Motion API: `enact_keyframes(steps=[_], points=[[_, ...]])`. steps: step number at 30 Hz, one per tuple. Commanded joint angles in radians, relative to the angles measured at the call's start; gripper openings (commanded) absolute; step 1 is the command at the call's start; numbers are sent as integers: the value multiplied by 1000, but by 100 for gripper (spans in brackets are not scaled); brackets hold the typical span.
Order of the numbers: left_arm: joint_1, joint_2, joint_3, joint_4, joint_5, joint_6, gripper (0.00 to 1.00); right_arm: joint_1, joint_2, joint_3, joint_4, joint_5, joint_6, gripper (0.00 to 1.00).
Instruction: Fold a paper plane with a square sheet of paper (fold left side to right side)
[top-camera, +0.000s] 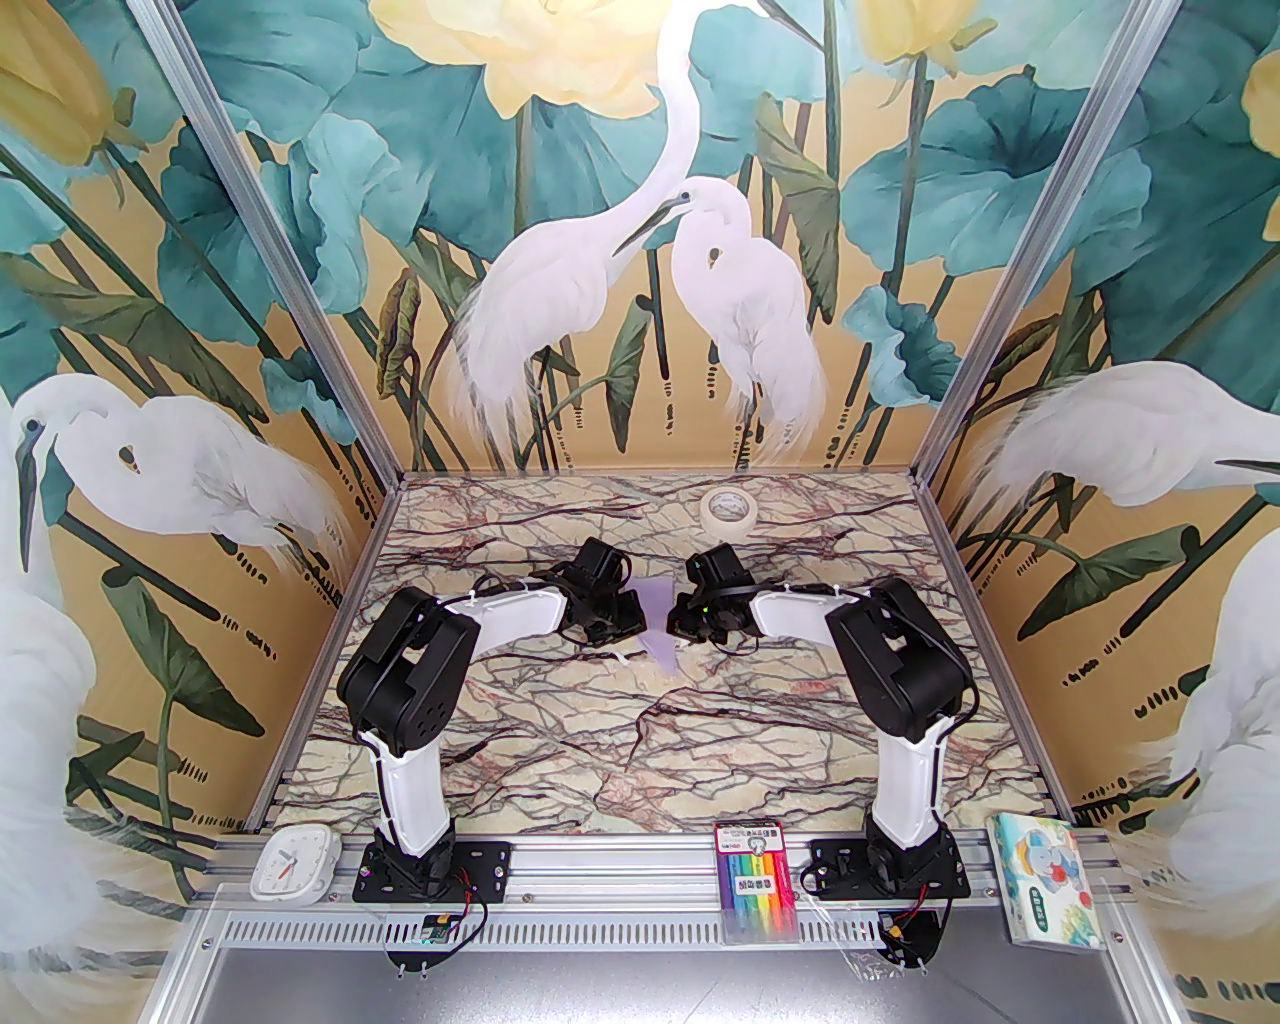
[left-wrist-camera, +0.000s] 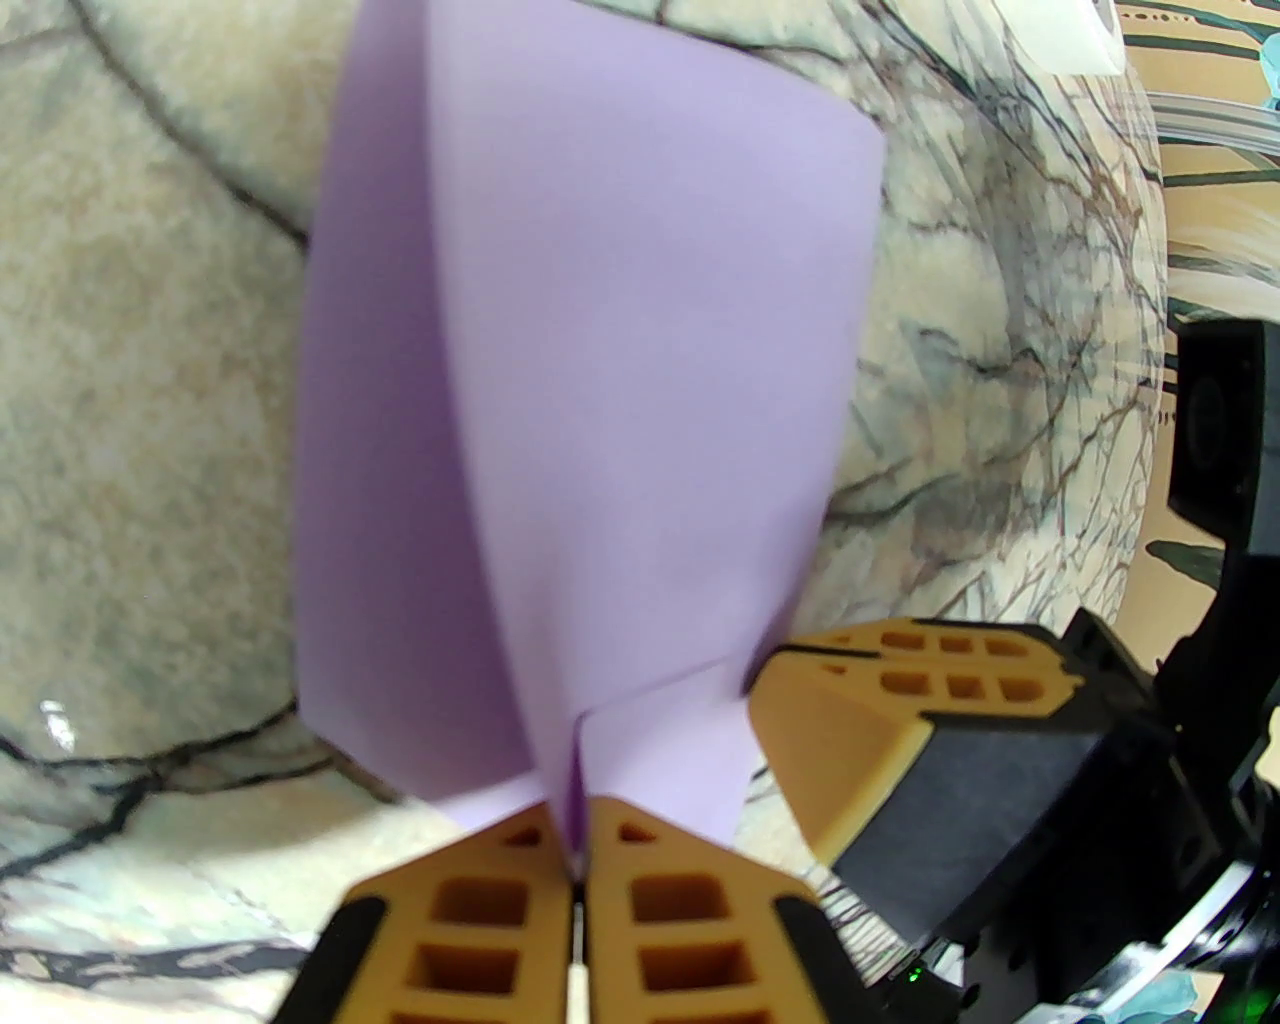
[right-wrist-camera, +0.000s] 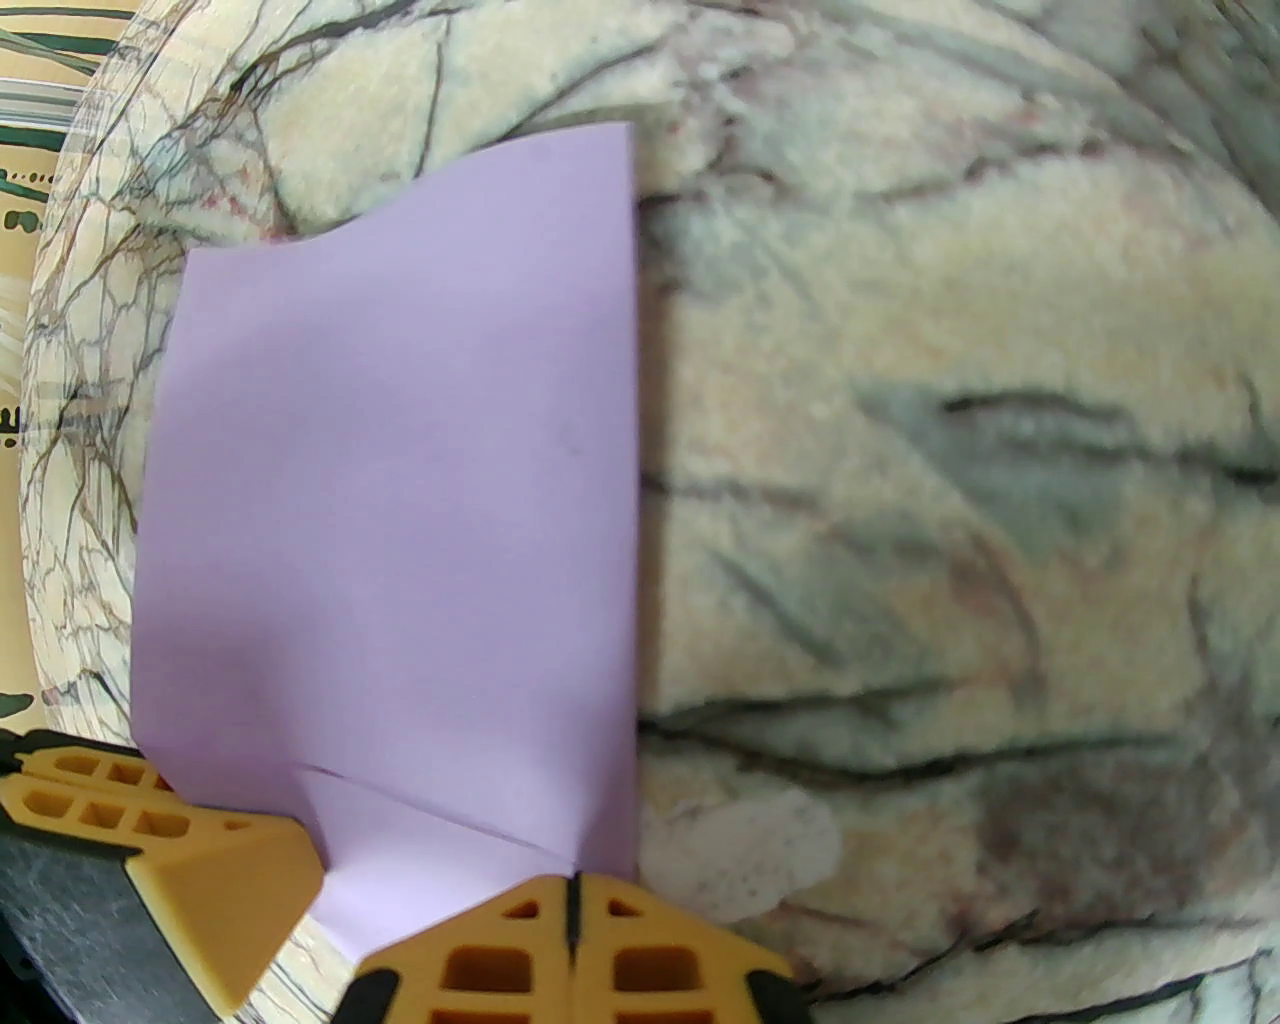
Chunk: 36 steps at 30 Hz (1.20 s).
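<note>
The square sheet of paper (top-camera: 655, 612) is pale lavender and folded into a tapering paper plane shape. It is held just above the marble table (top-camera: 640, 760) at its centre, between both grippers. My left gripper (top-camera: 632, 622) is shut on the paper's near edge, where two folded flaps (left-wrist-camera: 600, 420) meet at a ridge between its orange fingertips (left-wrist-camera: 577, 865). My right gripper (top-camera: 688, 620) is shut on the other side, pinching the paper (right-wrist-camera: 400, 500) at a crease by its fingertips (right-wrist-camera: 572, 900). Each wrist view shows the other gripper's orange fingers (left-wrist-camera: 880, 720) (right-wrist-camera: 160, 830) close beside the paper.
A white tape roll (top-camera: 728, 510) lies at the back of the table. On the front rail sit a white clock (top-camera: 293, 865), a pack of coloured markers (top-camera: 757, 875) and a colourful tissue pack (top-camera: 1045, 880). Painted walls close in the sides and back.
</note>
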Motion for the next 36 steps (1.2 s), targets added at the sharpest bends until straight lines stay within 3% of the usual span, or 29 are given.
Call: enact_keyframes(steps=[1,19,31,36], points=[[-6,-3,30,-34,-22,18,13,-3,36,10,-52,5,-23,0],[-68,35,93,-111,-21,-29,25,-3,45,3,-53,11,-15,0],[-131,54,71,-145,-14,-84,21,-8,45,0,-51,17,-11,0],[-150,65,73,-150,-28,-99,11,-10,48,0,-45,16,-6,0]])
